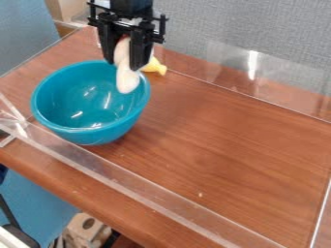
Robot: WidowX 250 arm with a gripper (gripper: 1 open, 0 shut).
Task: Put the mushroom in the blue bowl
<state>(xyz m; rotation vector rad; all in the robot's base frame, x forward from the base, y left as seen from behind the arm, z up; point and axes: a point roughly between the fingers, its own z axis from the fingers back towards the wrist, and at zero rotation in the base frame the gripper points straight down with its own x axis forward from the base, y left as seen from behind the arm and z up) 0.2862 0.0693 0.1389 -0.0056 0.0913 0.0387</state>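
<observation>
Over the far-right rim of the large glossy teal-blue bowl [88,101], the black hand [126,50] is pointing straight down and clamping the small cream-white toy mushroom [127,72], which is hanging upright in the air between the fingers. Just beside it, to the right, a small yellow object [155,68] is lying on the brown wooden counter [220,136], which clear plastic walls [278,79] are enclosing.

The bowl [88,101] is glossy teal, the table [220,136] smooth wood grain, its walls [155,194] clear plastic, the mushroom [126,70] matt cream.
</observation>
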